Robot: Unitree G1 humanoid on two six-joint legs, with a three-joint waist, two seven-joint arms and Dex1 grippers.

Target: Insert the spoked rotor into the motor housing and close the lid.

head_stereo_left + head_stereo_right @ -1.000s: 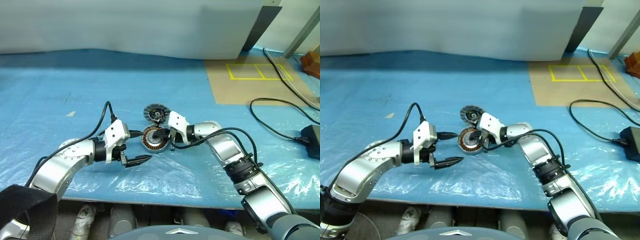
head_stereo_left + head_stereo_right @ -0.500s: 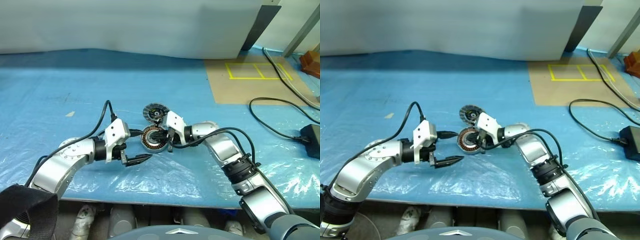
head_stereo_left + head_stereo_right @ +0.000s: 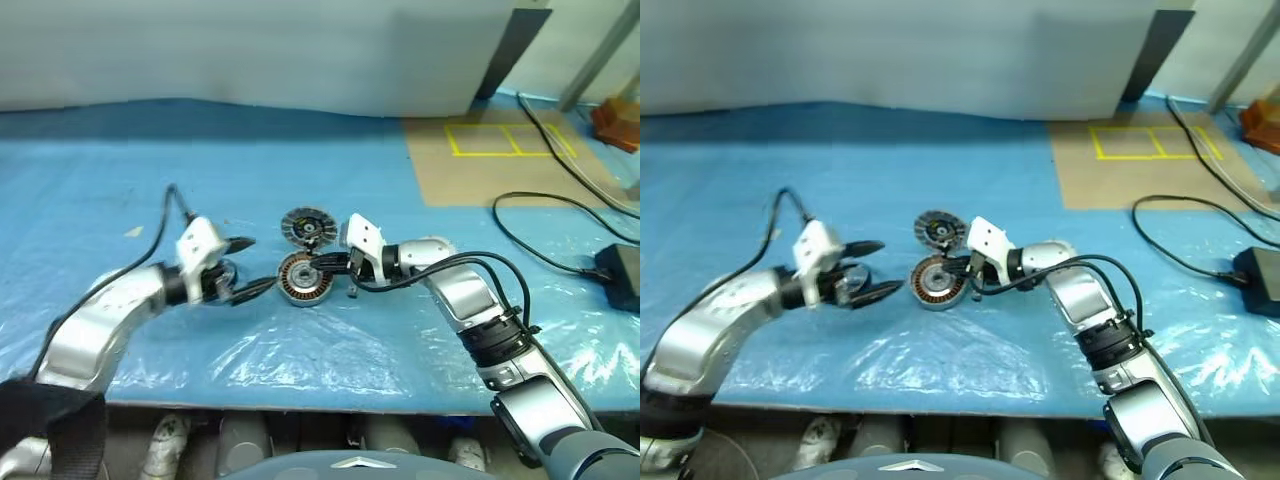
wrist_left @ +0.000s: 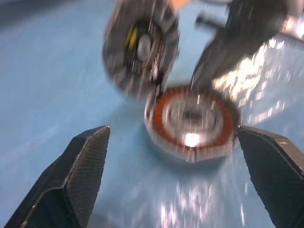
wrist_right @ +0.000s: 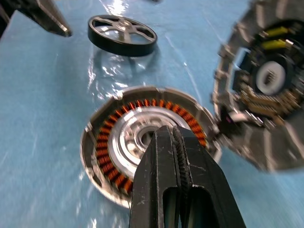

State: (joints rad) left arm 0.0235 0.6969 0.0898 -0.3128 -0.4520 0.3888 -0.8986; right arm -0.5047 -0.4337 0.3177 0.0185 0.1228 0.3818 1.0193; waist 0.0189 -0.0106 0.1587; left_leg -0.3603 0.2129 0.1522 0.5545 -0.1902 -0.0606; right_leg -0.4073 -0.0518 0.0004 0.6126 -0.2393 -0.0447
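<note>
Blue plastic-sheeted bench (image 3: pixel 120 180), open motor lying mid-bench with both arms flanking it.

The shallow silver motor housing (image 3: pixel 303 277) with copper windings lies face up, its grey hinged lid (image 3: pixel 307 226) flung open on the far side, so the cavity is free. The dark-rimmed spoked rotor (image 5: pixel 122 34) waits loose just beside it. The right gripper (image 3: pixel 332 271), fingers pressed together, points left over the hub, moving without touching it; the left gripper (image 3: pixel 872 268), spread wide, aims right at the housing.

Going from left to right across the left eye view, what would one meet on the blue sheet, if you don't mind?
Left gripper → motor housing → right gripper → black cable
</note>
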